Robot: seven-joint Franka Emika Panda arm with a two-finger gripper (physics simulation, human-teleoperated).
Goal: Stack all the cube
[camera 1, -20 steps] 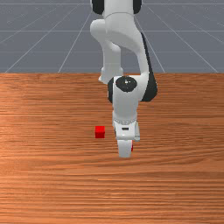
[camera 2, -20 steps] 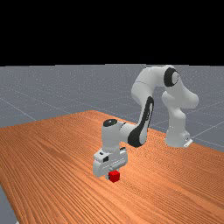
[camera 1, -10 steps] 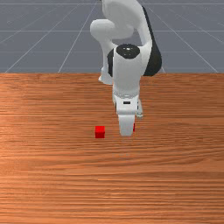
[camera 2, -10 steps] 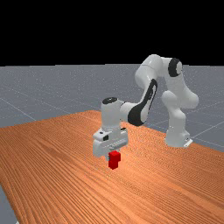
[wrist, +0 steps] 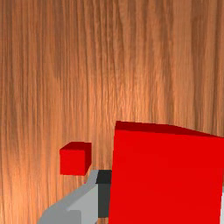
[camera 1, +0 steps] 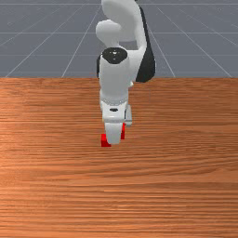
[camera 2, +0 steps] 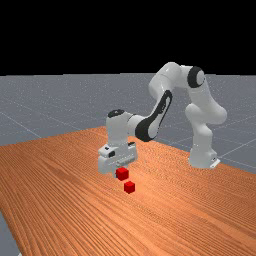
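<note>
We had the gripper (camera 2: pixel 118 173) clenched on a red cube, the lifted cube (camera 2: pixel 122 174), and held it in the air over the table (camera 1: pixel 186 186). In the wrist view both fingers pressed on it, one from each side: a dark pad (wrist: pixel 104 199) lay against one face, and the edge of the opposite finger was just visible at the other.

In the far view the lifted cube hung a little below the picture's centre, under our white hand. The other cube (camera 2: pixel 129 187), also red, sat on the wood lower down and slightly toward the far view's right, apart from the one we carried. The cubes were not stacked.

In the front view we had our hand just left of centre, a bit below mid-height. The lifted cube peeked out at the hand's front-view right side, mostly hidden behind it. The other cube showed at the hand's front-view left, its near corner partly covered by us. In the wrist view it lay on the table near the tip of the finger with the dark pad.

Our arm (camera 2: pixel 160 107) reached in from the far view's right, bent high near its upper middle.
</note>
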